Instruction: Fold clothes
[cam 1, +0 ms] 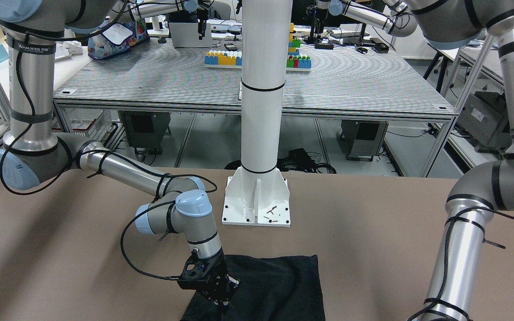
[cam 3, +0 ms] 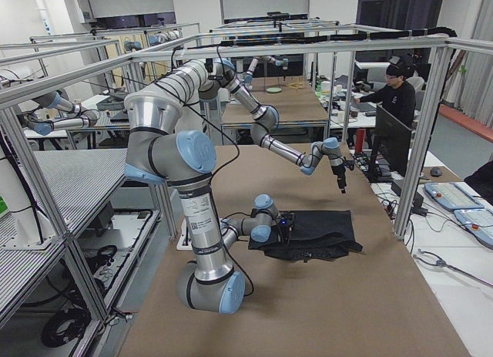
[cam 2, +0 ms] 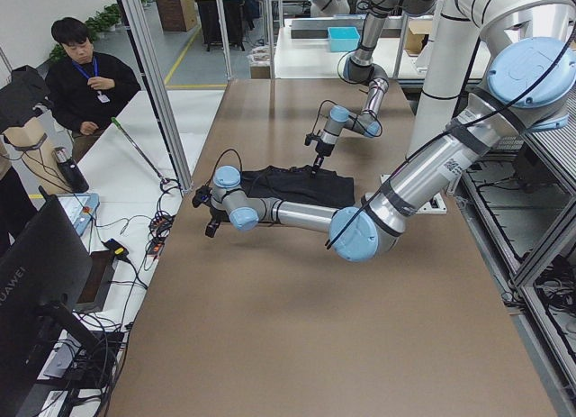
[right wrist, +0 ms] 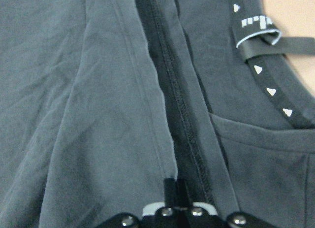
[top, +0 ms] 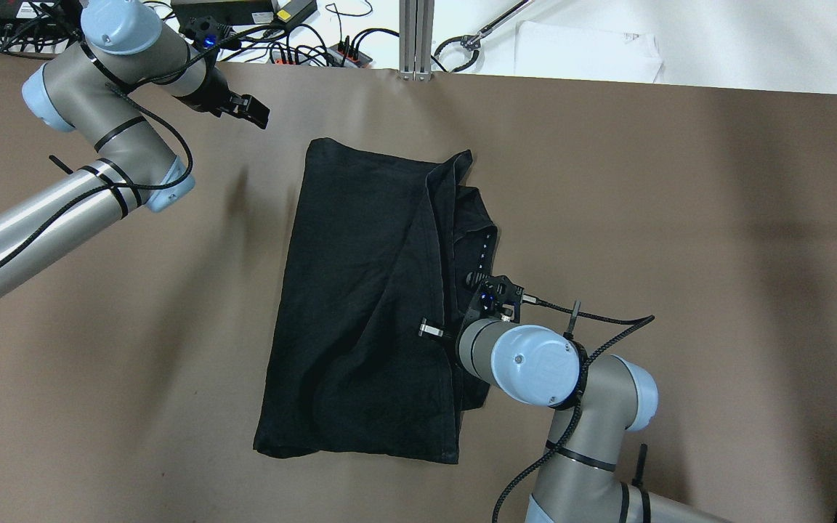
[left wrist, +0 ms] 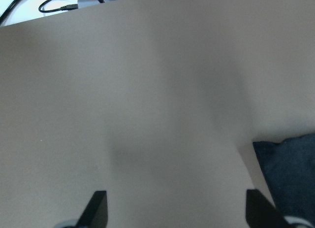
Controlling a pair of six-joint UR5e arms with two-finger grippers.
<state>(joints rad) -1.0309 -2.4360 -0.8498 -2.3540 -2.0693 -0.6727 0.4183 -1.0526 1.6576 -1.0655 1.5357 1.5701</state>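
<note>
Right gripper (right wrist: 170, 187) clamped on clothes (top: 360, 290) hem | left gripper (left wrist: 176, 208) wide apart | black fabric, folded over, wrinkled

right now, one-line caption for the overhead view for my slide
Right gripper pinches the black garment's folded-over edge while the open left gripper hovers off its far left corner.

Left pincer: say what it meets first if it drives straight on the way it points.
Left pincer would likely meet bare table first, just beside the black garment; depth is hard to judge.
</note>
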